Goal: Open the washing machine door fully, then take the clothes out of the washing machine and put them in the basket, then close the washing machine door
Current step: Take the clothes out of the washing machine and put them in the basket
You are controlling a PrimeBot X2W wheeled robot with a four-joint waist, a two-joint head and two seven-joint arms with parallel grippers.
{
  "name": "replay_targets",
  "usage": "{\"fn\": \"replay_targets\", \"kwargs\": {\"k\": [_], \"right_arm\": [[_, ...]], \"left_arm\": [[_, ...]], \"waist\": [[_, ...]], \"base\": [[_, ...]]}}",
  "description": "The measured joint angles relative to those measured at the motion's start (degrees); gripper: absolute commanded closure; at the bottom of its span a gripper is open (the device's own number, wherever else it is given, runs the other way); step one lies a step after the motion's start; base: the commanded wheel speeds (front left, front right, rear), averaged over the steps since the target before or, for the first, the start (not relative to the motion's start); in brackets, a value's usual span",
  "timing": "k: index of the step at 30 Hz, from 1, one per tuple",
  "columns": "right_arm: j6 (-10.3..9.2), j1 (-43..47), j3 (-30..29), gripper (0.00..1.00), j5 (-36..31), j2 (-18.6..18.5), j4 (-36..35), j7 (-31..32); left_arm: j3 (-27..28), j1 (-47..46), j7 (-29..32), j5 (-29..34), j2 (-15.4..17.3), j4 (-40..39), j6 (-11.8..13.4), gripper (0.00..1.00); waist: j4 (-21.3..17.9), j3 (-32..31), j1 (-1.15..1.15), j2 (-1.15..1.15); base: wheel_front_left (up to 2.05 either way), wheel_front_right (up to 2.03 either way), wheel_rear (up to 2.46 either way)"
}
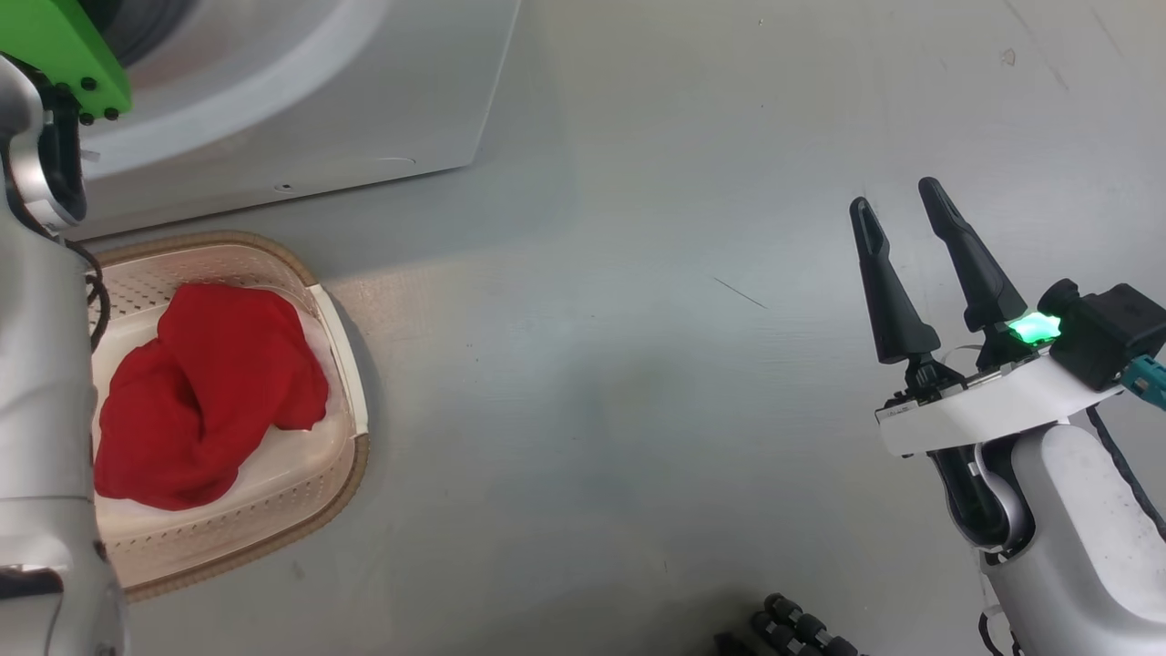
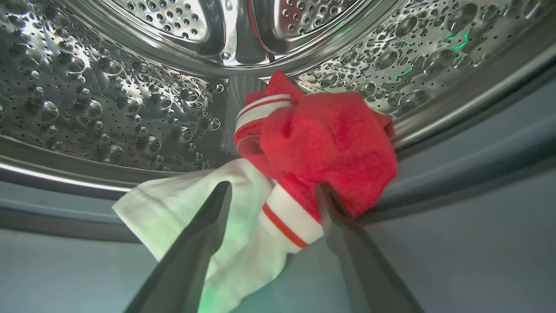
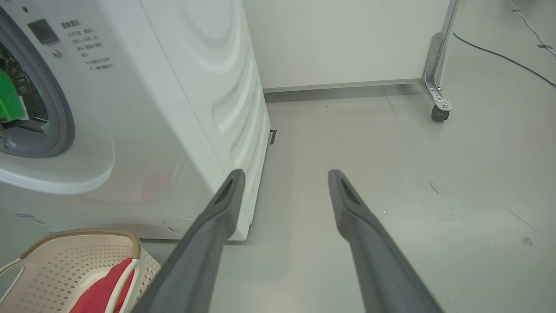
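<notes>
Left gripper: spread wide, gripping nothing; clothes lie between its tips, inside the drum.
Right gripper: released, over floor — basket with red garment well to its left.

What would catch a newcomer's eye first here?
A bright red and white bundle of clothes at the lip of the perforated steel drum, straight ahead of the open left tool. Then a heap of red fabric in the cream perforated plastic basket in front of the white washing machine.
</notes>
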Motion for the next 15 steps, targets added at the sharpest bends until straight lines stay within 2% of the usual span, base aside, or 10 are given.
{"fn": "replay_targets", "kwargs": {"k": [14,15], "right_arm": [[0.00,-1.18,0.79,0.00,0.12,-0.08,0.07,0.00],[0.00,-1.21,0.79,0.00,0.15,-0.08,0.08,0.00]], "left_arm": [[0.21,-5.16,-0.41,0.44,0.03,5.21,0.03,0.00],[0.42,-5.45,-0.62,0.43,0.02,5.57,0.03,0.24]], "waist": [[-0.69,1.49,0.00,0.00],[-0.75,1.55,0.00,0.00]], "base": [[0.00,0.00,0.00],[0.00,0.00,0.00]]}}
